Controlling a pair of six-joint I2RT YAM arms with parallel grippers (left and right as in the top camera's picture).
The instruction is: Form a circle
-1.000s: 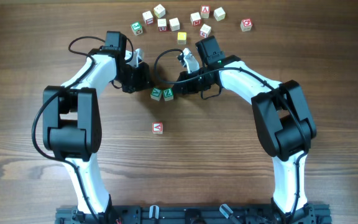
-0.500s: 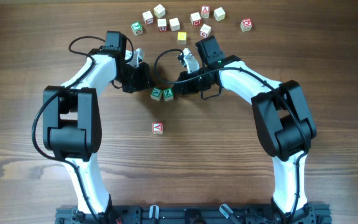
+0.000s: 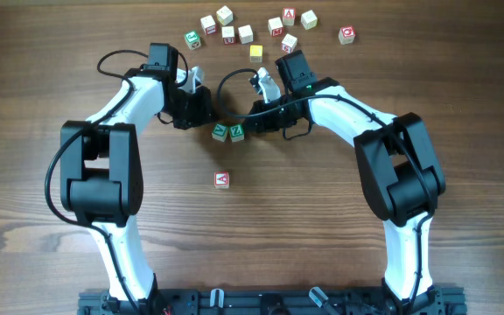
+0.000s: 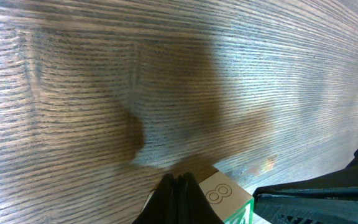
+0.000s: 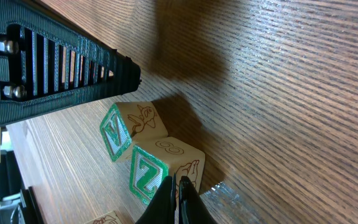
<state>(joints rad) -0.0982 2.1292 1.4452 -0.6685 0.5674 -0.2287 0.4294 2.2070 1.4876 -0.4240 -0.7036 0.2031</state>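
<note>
Green pair (image 3: 228,132): two cubes touching, between my hands, just off both tips. Z cube (image 5: 146,173) at right hand (image 5: 176,186), contact unclear. Left hand (image 4: 179,186) on pair's far side. A cube (image 3: 222,179) alone, well back toward my base.

Both hands pinched together, empty.

Judgement: nudge, don't grasp. Tips low, face centre, slow, so cubes slide and don't spin. Leave gap in middle.

Cubes pale wood, printed faces, probably light, skid easily. Bench (image 3: 42,70) grained, slight sheen.

Green-printed cube (image 4: 221,194) partly beyond bottom edge
</note>
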